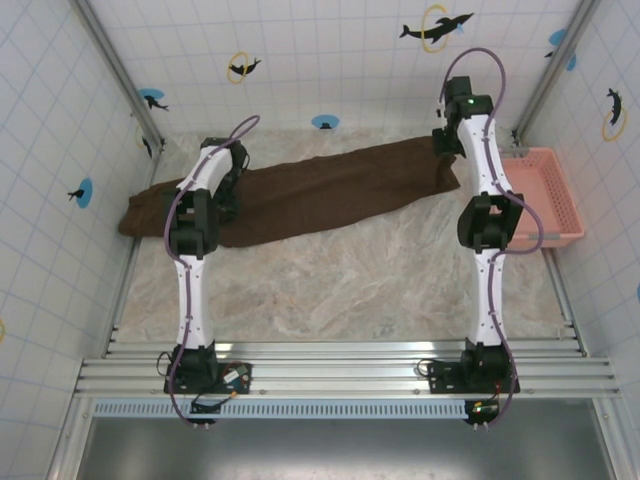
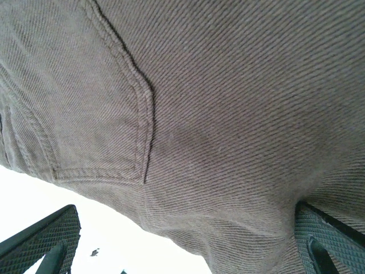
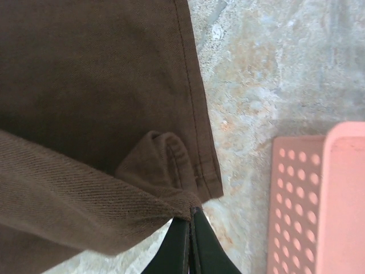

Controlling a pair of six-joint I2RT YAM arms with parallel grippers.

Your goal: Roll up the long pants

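Long pants (image 1: 320, 190) lie flat across the desk (image 1: 340, 290), running from 9 o'clock toward 3 o'clock, near a pink basket (image 1: 545, 195); left jaws spread wide over the waist end, right jaws pinched on the hem.

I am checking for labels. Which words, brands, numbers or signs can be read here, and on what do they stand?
None can be read. The long pants show seams but no label, the pink basket has no print, and the dolphin stickers on the tiled walls are pictures without letters.
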